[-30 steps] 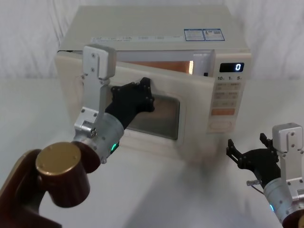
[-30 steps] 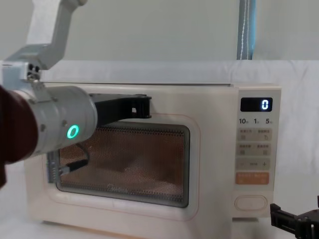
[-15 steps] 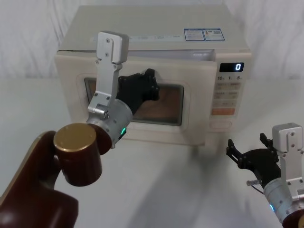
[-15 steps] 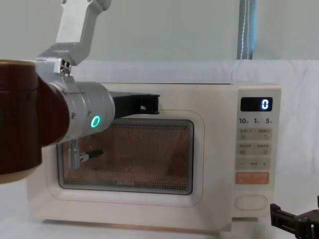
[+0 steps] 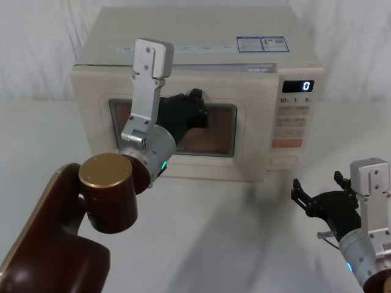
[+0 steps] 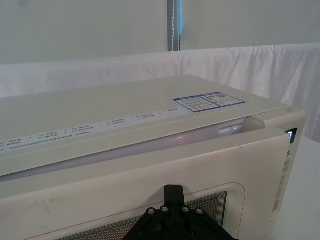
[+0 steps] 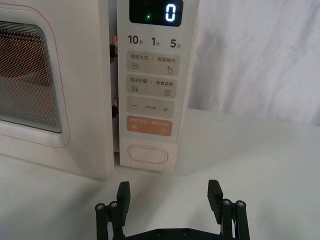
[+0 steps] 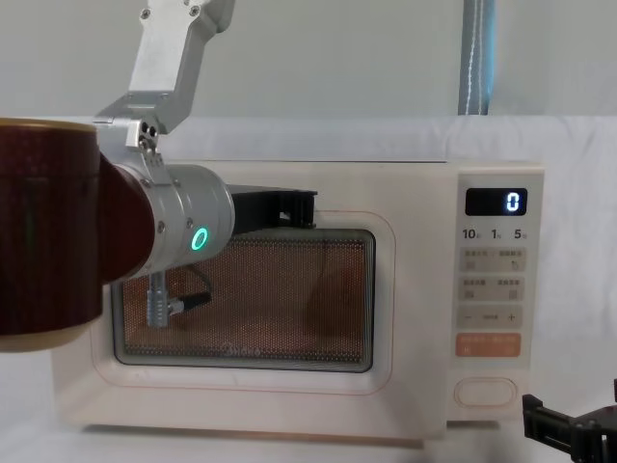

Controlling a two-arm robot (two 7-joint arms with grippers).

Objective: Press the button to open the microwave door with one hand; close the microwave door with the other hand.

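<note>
Left end effector (image 5: 197, 105) against microwave door (image 5: 244, 140), grip unclear, right wrist view shows narrow door gap.

Left gripper (image 8: 307, 207) has its black fingers (image 8: 289, 204) up against the front of the microwave door (image 8: 386, 318), near the top of its window. The button (image 8: 484, 392) sits well off to their right and lower down, with the right gripper (image 8: 574, 424) just below it.

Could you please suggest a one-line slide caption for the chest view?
Left tool against the upper microwave door, nearly shut; right tool low beside the button.
</note>
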